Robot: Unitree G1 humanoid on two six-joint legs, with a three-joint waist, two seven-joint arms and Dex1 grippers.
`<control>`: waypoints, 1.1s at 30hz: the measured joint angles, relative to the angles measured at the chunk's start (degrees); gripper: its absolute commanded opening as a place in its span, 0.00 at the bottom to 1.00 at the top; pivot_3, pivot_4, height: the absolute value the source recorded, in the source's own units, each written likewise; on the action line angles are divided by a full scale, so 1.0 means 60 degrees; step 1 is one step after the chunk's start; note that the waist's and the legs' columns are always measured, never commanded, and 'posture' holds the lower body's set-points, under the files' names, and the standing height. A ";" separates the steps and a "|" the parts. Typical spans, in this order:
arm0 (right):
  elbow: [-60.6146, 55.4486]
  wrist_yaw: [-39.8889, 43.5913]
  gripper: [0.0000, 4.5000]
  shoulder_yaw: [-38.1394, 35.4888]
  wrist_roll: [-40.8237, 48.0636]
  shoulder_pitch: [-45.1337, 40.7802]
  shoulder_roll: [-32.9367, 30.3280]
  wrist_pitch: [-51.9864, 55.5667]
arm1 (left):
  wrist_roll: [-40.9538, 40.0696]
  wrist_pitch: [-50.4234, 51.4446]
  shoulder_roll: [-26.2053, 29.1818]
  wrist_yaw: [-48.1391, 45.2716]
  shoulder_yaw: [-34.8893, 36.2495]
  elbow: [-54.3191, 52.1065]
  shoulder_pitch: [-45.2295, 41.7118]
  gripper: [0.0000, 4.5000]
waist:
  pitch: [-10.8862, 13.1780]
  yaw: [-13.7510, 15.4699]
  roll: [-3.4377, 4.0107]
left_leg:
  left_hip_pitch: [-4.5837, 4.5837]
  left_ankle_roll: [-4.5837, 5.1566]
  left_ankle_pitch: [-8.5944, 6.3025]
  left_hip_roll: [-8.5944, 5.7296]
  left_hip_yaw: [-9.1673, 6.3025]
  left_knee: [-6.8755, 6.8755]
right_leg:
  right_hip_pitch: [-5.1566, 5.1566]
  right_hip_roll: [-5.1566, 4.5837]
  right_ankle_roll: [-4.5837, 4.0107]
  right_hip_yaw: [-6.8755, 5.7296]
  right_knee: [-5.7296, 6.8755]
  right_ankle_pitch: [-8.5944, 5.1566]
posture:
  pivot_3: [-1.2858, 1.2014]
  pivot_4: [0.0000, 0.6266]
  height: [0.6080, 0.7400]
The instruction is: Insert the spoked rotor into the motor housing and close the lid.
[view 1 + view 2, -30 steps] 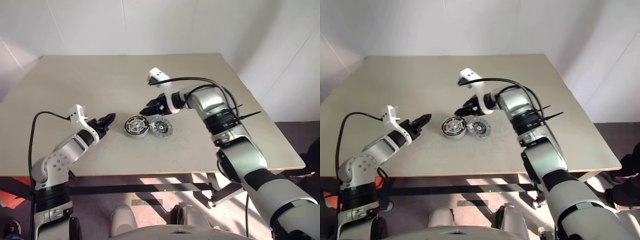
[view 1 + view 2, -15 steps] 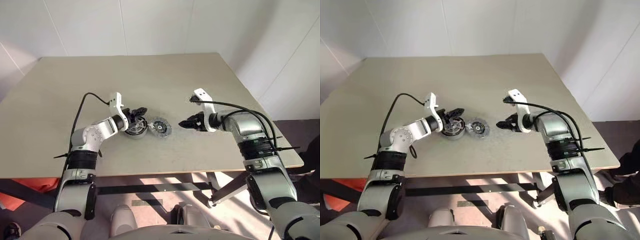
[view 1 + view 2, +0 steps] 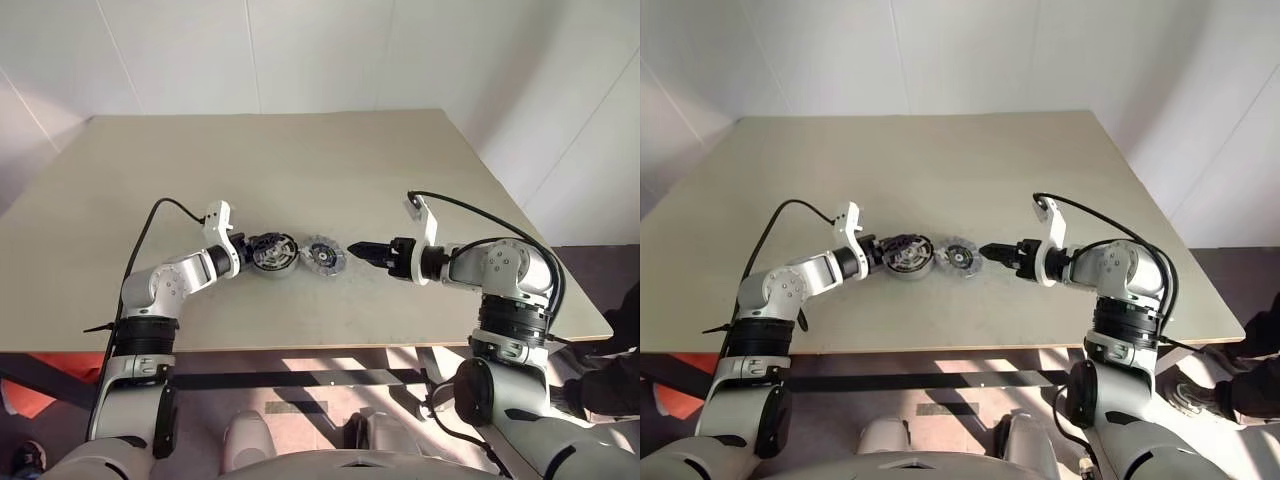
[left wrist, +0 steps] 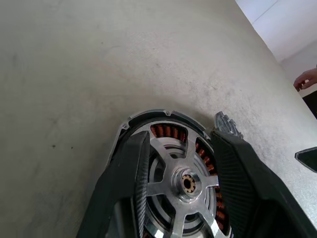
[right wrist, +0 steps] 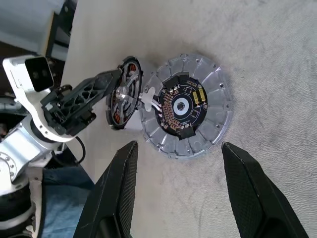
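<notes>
Motor housing [image 3: 274,252]: short round can near the middle of the beige surface [image 3: 300,170]. Left wrist view shows reddish copper windings along its inner wall and the spoked rotor [image 4: 184,184] already seated inside, shiny hub and broad spokes over dark gaps.

Lid [image 3: 324,254]: grey disc with a notched rim, lying flat just beside the housing on the robot's right, its edge touching or nearly touching the can. A small circuit ring with copper contacts faces up at its centre [image 5: 182,106]. No readable writing or brand on any part.

Left claw [image 3: 257,248]: at the housing from the robot's left, fingers [image 4: 130,173] partly spread over the can's open top, one each side of the rotor hub. Whether they actually press on the rotor or rim, cannot tell.

Right claw [image 3: 360,250]: on the far side of the lid from the housing, tips pointing at the lid, close but apart from it. Fingers [image 5: 119,183] stand wide, nothing between them.
</notes>
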 measured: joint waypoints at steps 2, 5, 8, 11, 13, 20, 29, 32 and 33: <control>0.0272 -0.0642 0.67 -0.0664 0.0188 -0.0084 0.0451 0.0003 | 0.0054 0.0071 -0.0014 0.0049 -0.0010 -0.0117 0.0021 0.46 | -0.0001 -0.0006 0.0003 | 0.0002 0.0000 0.0000 -0.0007 -0.0001 -0.0003 | 0.0001 -0.0004 0.0002 0.0005 -0.0001 -0.0001 | 0.52 0.00 1.00; 0.0571 -0.1731 0.67 -0.1495 0.0357 -0.0281 0.1002 0.0004 | 0.0122 0.0092 -0.0086 0.0064 -0.0028 -0.0180 0.0020 0.46 | -0.0003 0.0000 0.0008 | 0.0000 -0.0002 0.0002 -0.0013 -0.0004 -0.0009 | 0.0001 -0.0008 0.0005 0.0005 -0.0009 -0.0003 | 0.52 0.00 1.00; 0.0646 -0.2487 0.67 -0.1823 0.0486 -0.0330 0.1226 0.0003 | 0.0172 0.0093 -0.0102 0.0048 -0.0048 -0.0194 0.0007 0.46 | -0.0008 0.0013 0.0016 | -0.0003 -0.0003 0.0002 -0.0017 -0.0005 -0.0027 | 0.0003 -0.0010 0.0007 0.0004 -0.0032 -0.0004 | 0.52 0.00 1.00; 0.0645 -0.2968 0.67 -0.1807 0.0840 -0.0125 0.1312 0.0004 | 0.0227 0.0101 -0.0100 0.0031 -0.0056 -0.0193 -0.0016 0.46 | -0.0018 0.0018 0.0031 | -0.0001 -0.0004 0.0003 -0.0018 -0.0006 -0.0060 | 0.0014 -0.0009 0.0012 -0.0002 -0.0058 -0.0006 | 0.52 0.00 1.00; 0.0636 -0.3135 0.67 -0.1769 0.1090 -0.0033 0.1286 -0.0017 | 0.0264 0.0145 -0.0094 0.0030 -0.0060 -0.0179 -0.0043 0.46 | -0.0037 0.0016 0.0058 | -0.0001 -0.0004 0.0002 -0.0020 -0.0005 -0.0068 | 0.0020 -0.0008 0.0016 -0.0002 -0.0073 -0.0008 | 0.52 0.00 1.00; 0.0690 -0.3485 0.67 -0.1612 0.1585 0.0047 0.1208 -0.0050 | 0.0409 0.0172 -0.0088 0.0014 -0.0113 -0.0134 -0.0132 0.46 | -0.0059 0.0010 0.0090 | 0.0002 -0.0004 0.0003 -0.0021 -0.0005 -0.0092 | 0.0027 -0.0007 0.0025 -0.0003 -0.0100 -0.0013 | 0.52 0.00 1.00; 0.1804 -0.3556 0.67 -0.1785 0.1583 -0.0927 0.1592 -0.0134 | 0.0544 0.0097 -0.0139 0.0005 -0.0032 -0.0031 -0.0196 0.46 | -0.0059 -0.0033 0.0094 | 0.0006 -0.0007 0.0004 -0.0021 -0.0005 -0.0104 | 0.0024 -0.0004 0.0028 -0.0005 -0.0103 -0.0015 | 0.52 0.00 1.00; 0.2129 -0.3559 0.67 -0.1801 0.1583 -0.1349 0.1797 -0.0379 | 0.0564 0.0048 -0.0225 -0.0007 -0.0035 -0.0026 -0.0198 0.46 | -0.0059 -0.0008 0.0094 | -0.0001 -0.0008 0.0005 -0.0022 -0.0005 -0.0113 | 0.0024 -0.0007 0.0033 -0.0006 -0.0111 -0.0018 | 0.52 0.00 1.00; 0.2242 -0.3571 0.67 -0.1821 0.1583 -0.1415 0.1807 -0.0484 | 0.0576 0.0049 -0.0228 -0.0011 -0.0037 -0.0026 -0.0195 0.46 | -0.0059 0.0009 0.0093 | -0.0005 -0.0007 0.0004 -0.0023 -0.0005 -0.0113 | 0.0024 -0.0009 0.0035 -0.0005 -0.0115 -0.0020 | 0.52 0.00 1.00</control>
